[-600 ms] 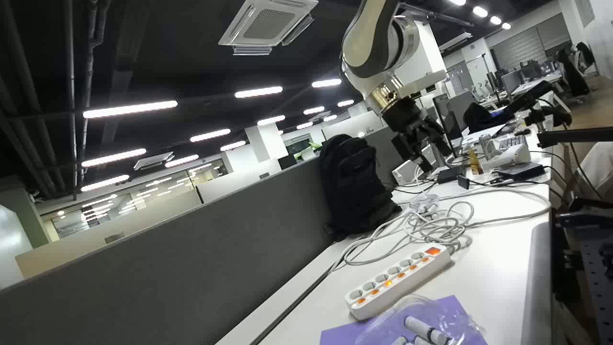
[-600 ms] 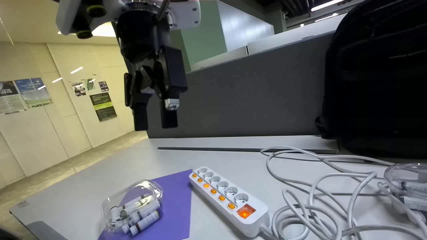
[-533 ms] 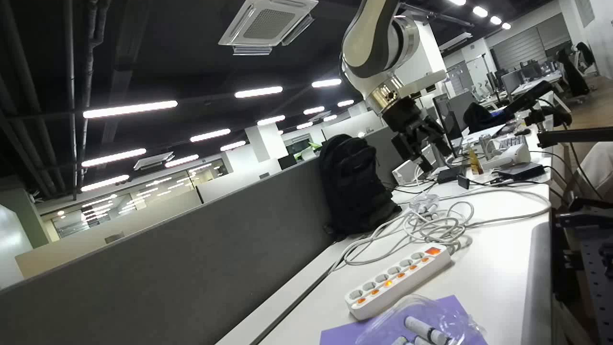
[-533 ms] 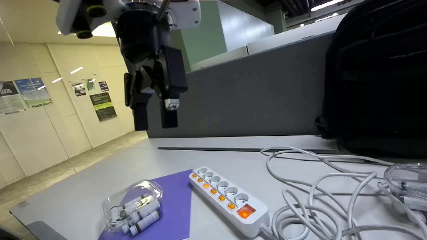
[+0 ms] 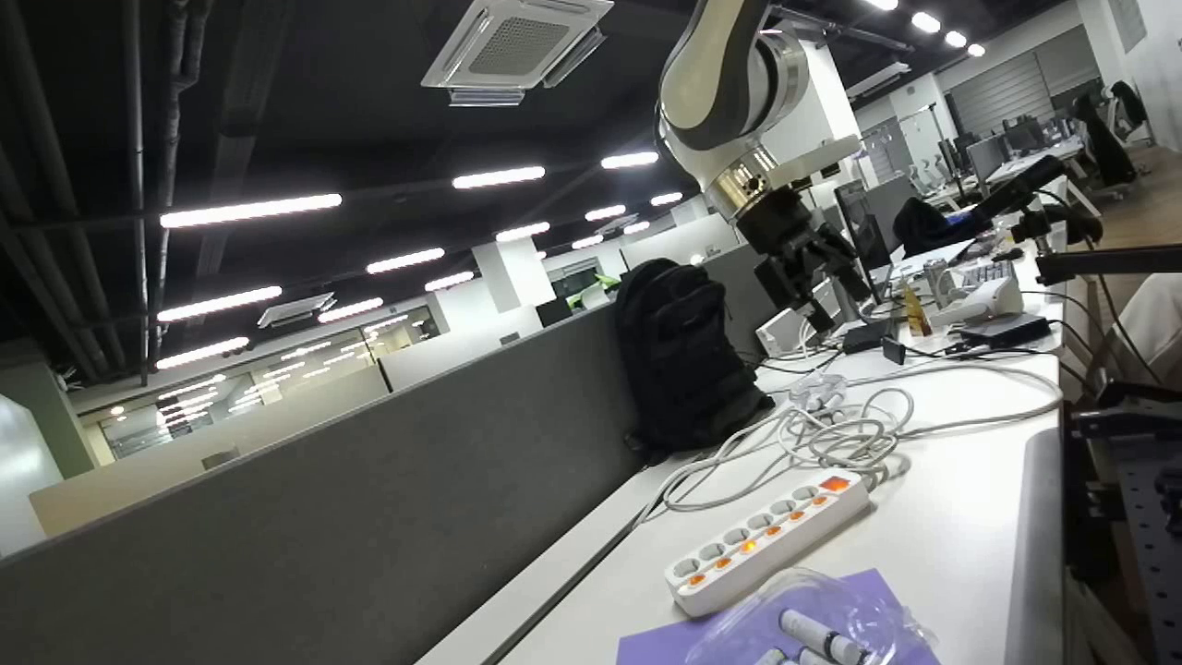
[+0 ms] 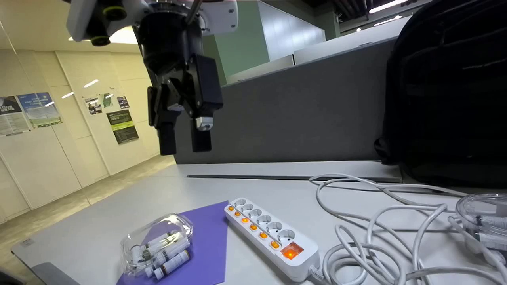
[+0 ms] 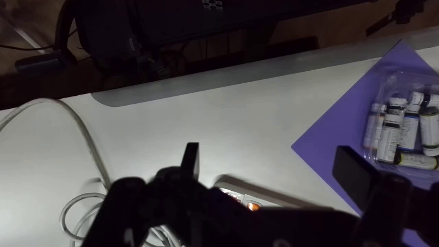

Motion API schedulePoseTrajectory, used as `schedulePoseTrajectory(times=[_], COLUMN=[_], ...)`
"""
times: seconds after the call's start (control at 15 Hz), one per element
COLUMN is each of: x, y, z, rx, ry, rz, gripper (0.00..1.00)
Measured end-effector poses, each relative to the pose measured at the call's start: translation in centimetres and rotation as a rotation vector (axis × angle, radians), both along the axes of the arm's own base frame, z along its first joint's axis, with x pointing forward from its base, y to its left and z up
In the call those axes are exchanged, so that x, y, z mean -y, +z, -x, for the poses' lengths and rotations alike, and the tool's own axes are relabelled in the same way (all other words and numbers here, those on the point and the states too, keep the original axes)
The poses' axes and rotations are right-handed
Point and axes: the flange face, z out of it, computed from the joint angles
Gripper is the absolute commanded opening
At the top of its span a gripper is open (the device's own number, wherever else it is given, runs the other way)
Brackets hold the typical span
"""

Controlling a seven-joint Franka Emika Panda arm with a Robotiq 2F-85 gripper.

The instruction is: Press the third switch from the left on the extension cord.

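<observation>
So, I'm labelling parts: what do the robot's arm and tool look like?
The Panda arm is rounded, off-white and dark grey, with a shiny gold-toned ring. The Robotiq tool is black and angular, with two blocky fingers, one bearing a silver piece. No markings are legible.

Black backpack (image 5: 681, 356), clear box (image 6: 178, 222) of bottles (image 6: 172, 265), purple sheet (image 6: 210, 241)

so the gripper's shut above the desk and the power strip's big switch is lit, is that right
Not quite: the gripper is open, its fingers well apart in the wrist view. It is above the desk, and the big switch on the power strip is lit, as you say.
</observation>
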Motion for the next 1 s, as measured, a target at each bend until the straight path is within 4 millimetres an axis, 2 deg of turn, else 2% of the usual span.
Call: schedulePoseTrajectory(times=[0.6,0.8,1.0], x=[-0.2,-1.0,-2.8], y=[-0.3,-1.6,-3.6], z=[-0.4,-1.5,-2.9], rx=[0.036,0.131,0.228], ry=[0.004,0.015,0.033], rz=[0.008,0.030,0.041], gripper=[1.00,1.00,1.00])
